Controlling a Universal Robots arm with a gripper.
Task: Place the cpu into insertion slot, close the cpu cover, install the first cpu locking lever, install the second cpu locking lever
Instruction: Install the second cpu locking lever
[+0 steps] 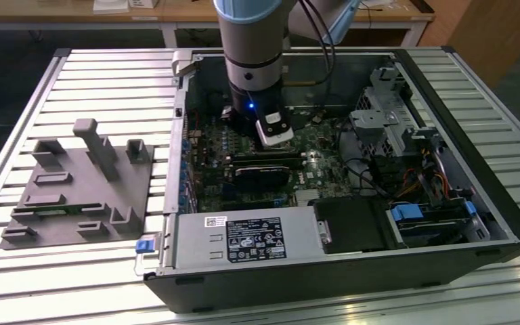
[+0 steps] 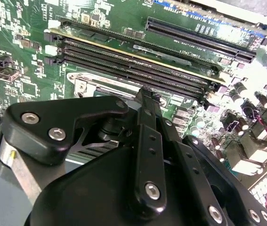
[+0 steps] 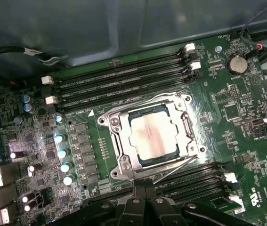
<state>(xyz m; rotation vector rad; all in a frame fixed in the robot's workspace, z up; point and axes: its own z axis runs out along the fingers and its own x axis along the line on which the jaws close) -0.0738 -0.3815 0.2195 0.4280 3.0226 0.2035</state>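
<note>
Claw (image 3: 145, 195) cut off beside cpu cover (image 3: 119, 141), fingers pressed together, empty; cpu (image 3: 152, 136) seated under cover; memory slots (image 3: 124, 82) flank it.

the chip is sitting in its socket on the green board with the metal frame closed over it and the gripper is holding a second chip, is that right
Not quite: the gripper holds nothing that shows. The first wrist view shows the chip seated in its socket, with the metal frame closed over it.

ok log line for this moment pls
cpu: seated in insertion slot | cpu cover: closed over it | end effector: at slot edge, beside one raised lever | arm: inside pc case
</note>
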